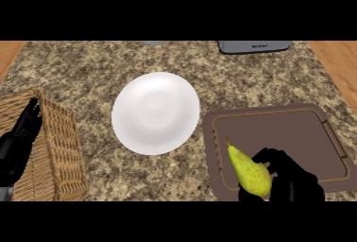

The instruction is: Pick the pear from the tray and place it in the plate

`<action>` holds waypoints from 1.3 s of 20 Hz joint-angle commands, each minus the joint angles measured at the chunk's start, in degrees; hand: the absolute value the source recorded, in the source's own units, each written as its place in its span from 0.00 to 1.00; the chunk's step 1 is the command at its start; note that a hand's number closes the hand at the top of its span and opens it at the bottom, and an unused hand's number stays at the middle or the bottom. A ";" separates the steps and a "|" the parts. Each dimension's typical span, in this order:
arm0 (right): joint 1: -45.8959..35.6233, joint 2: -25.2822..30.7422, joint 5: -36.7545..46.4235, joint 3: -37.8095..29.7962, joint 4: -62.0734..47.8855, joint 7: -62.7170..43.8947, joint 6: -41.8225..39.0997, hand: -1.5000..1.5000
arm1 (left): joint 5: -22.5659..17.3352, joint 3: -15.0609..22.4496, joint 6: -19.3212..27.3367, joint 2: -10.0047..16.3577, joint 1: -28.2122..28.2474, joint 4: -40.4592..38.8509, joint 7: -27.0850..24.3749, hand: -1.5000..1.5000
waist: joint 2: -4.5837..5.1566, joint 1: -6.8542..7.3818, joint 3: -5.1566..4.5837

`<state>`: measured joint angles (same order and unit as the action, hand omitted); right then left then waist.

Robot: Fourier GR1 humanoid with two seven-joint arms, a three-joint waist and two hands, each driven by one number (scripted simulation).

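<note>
Curling its fingers round the yellow-green pear [250,172], the right hand [293,182] is holding the fruit over the near left part of the brown tray [279,125], its narrow end pointing away. The white plate [155,113] is lying just left of the tray on the speckled surface [90,66], and the left hand [17,142] is resting with straight fingers at the left edge, above a woven basket [59,146].
</note>
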<state>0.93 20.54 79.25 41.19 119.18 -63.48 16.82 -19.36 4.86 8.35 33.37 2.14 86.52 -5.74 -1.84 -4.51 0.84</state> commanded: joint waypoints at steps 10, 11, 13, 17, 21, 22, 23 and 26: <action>-12.01 -20.31 13.77 3.86 -2.87 -10.38 -18.30 1.00 | 1.80 4.87 -0.35 -5.39 -5.14 -3.86 0.93 0.50 | 2.21 4.42 -1.00; -12.05 -20.35 14.26 6.93 -5.49 -12.38 -16.39 1.00 | 2.73 5.91 0.59 -6.96 -4.78 -4.36 -0.49 0.50 | 2.20 4.55 -1.03; -16.29 -20.41 8.80 2.22 -6.88 -10.94 -16.36 1.00 | 2.43 6.22 -0.29 -6.79 -4.59 -4.40 -0.44 0.50 | 2.40 5.32 -0.98; -24.17 -20.47 3.77 0.11 -14.04 -13.12 -13.77 1.00 | 2.01 5.65 -1.51 -6.43 -5.55 -6.03 -1.81 0.50 | 2.63 6.43 -1.03; -28.58 -20.49 -0.30 -3.05 -21.55 -11.97 -9.32 1.00 | 2.89 7.93 -0.36 -8.54 -4.71 -5.11 -1.79 0.50 | 2.62 7.11 -0.95; -32.45 -20.50 -2.54 -6.11 -25.02 -10.33 -8.92 1.00 | 2.47 6.52 -1.41 -6.46 -7.62 -5.44 -0.36 0.50 | 2.80 7.11 -0.93; -32.99 -20.50 -2.87 -6.35 -26.60 -11.15 -7.35 1.00 | 2.39 7.00 -1.30 -7.25 -5.54 -5.02 -1.58 0.50 | 2.77 7.76 -0.94; -36.13 -20.51 -5.97 -7.72 -32.82 -10.23 -4.38 1.00 | 3.67 7.25 -0.06 -7.89 -8.70 -7.34 -0.93 0.50 | 3.18 7.37 -0.93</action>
<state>-29.64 0.57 77.24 35.94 93.52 -65.70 6.50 -16.63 9.05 7.23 30.68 -6.30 83.48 -6.34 0.33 2.89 1.48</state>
